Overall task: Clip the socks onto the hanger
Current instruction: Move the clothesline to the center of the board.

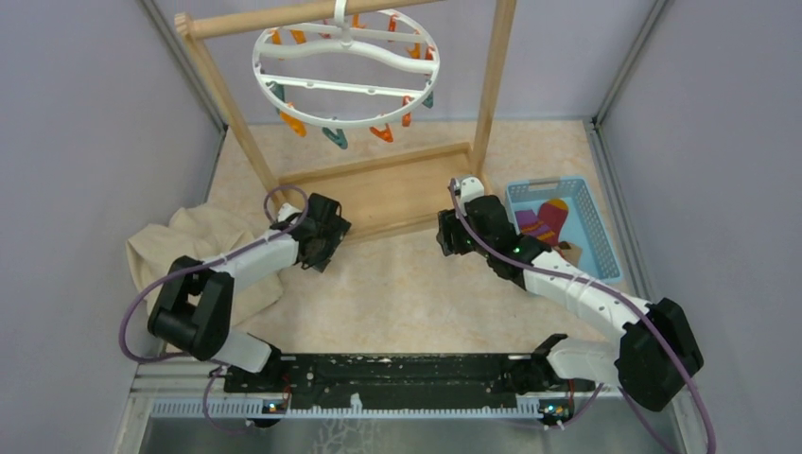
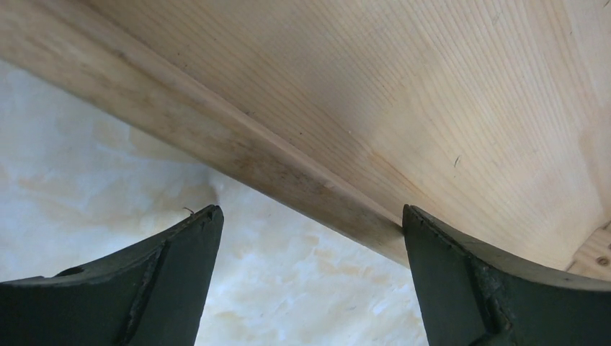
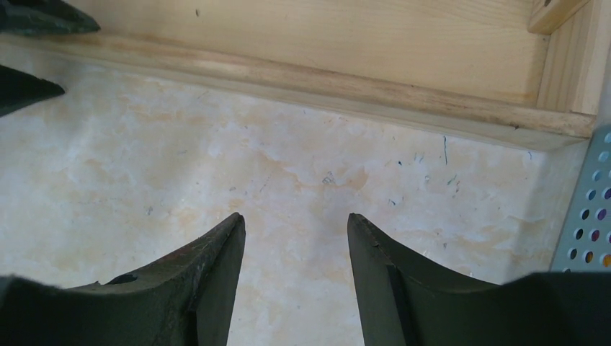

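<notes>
Status: nothing clipped yet, task at zero. Both socks sit in the blue basket [image 1: 602, 235] at the right edge of the tabletop [image 1: 407, 284]. The maroon sock [image 1: 542, 224] with orange toe and stripes lies flat on top. The brown-tan sock [image 1: 568, 252] is at the basket's near end, mostly hidden by the right arm, so its pattern is unreadable.

Hanger [image 1: 340, 87] hangs by its hook from the top bar of the wooden stand [image 1: 397, 184] over the far edge. White ring, tilted, wavy crossbars. Orange clips [image 1: 381, 132] and teal clips [image 1: 334, 137] dangle from the rim, all empty as far as I can see.

Left jaws: spread as wide as they go, nothing between them, low over the near rail of the stand's base. Whether they touch it, can't tell. Right jaws: parted a fair way, empty, over bare tabletop just left of the basket, near the stand's right post.

Left to do, my read: pick each sock, lift it to a clip, open the clip, seat the sock. Twice. Beige cloth [image 1: 203, 241] at the left edge isn't part of this.
</notes>
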Motion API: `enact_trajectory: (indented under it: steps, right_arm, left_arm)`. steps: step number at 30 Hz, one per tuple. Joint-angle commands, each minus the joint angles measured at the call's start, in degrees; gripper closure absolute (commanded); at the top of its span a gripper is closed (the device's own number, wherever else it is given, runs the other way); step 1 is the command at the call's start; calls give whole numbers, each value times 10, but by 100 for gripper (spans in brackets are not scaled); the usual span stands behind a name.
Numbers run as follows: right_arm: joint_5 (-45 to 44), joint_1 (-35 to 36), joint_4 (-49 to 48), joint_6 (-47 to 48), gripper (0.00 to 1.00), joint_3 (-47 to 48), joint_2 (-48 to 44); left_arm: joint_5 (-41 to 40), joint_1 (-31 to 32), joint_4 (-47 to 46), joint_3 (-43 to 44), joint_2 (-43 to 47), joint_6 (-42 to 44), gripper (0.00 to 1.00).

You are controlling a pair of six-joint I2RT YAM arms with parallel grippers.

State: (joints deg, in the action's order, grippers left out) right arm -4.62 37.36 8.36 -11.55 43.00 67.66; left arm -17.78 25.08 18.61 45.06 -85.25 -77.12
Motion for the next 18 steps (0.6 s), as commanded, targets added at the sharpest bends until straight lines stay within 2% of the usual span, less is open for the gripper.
enact_trajectory:
  steps: [1,7,12,18]
  right_arm:
    - [-16,-15,-7,-38,45,22,-43]
    - [3,-46,-9,-44,46,37,-82]
    - [22,-47,-13,-38,48,49,-111]
    - [153,-47,-87,-25,60,42,-136]
  left_arm:
    - [-14,45,120,8,22,2,1]
    - [-60,84,119,5,55,28,1]
    - [-113,136,64,16,118,138,1]
    - [-128,186,-22,20,194,275,1]
